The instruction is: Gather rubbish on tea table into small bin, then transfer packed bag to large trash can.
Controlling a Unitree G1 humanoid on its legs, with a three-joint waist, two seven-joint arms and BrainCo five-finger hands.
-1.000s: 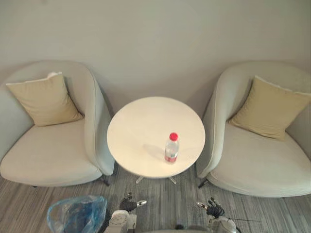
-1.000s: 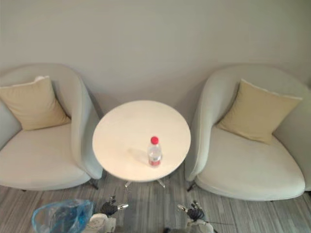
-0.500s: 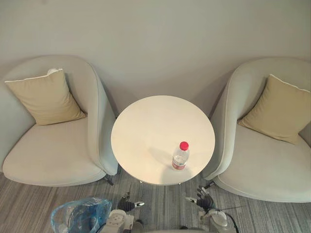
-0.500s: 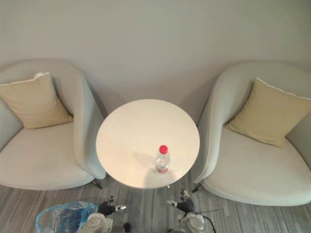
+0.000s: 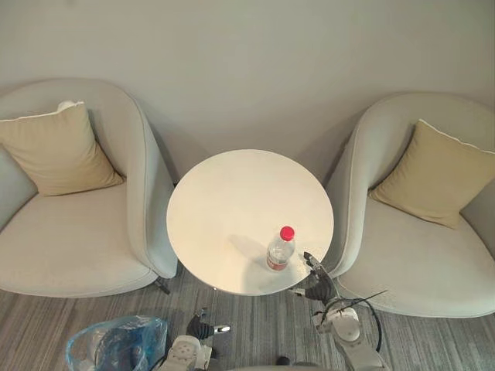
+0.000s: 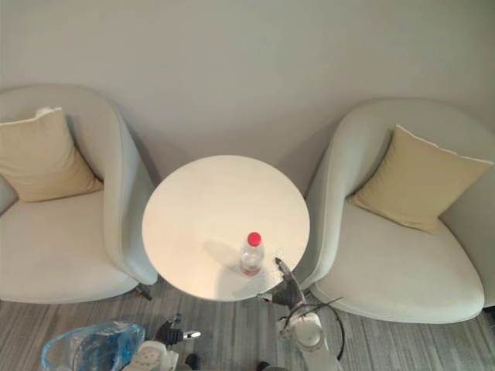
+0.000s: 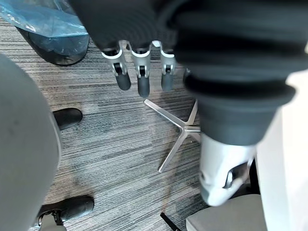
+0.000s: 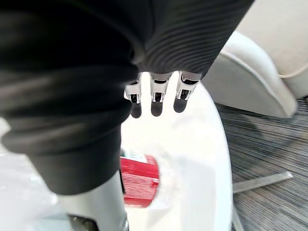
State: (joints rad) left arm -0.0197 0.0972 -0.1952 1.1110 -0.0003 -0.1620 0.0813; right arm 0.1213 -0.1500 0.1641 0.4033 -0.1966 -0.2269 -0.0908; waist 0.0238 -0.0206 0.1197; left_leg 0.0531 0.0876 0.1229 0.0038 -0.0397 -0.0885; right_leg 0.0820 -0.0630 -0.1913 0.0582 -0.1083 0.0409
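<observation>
**Right hand up beside the bottle**

The fingers (image 8: pixel 153 98) of the right hand (image 5: pixel 316 284) are straight and hold nothing. Beside the hand, in plain view, is the water bottle (image 5: pixel 280 249), which stands near the front edge of the tea table (image 5: pixel 224 201). This hand has risen from lower down to just beside the bottle. The left hand (image 5: pixel 203 329) hangs low with relaxed, empty fingers near the small bin (image 5: pixel 116 346), which is cut off below.

- A red-capped bottle (image 6: pixel 250 256) stands upright near the front edge of the round desk (image 6: pixel 203 202).
- The right hand (image 6: pixel 288 291) is just beside it, at the rim.
- A blue-bagged bin (image 6: pixel 91 348) sits on the floor (image 6: pixel 232 325), lower left.
</observation>
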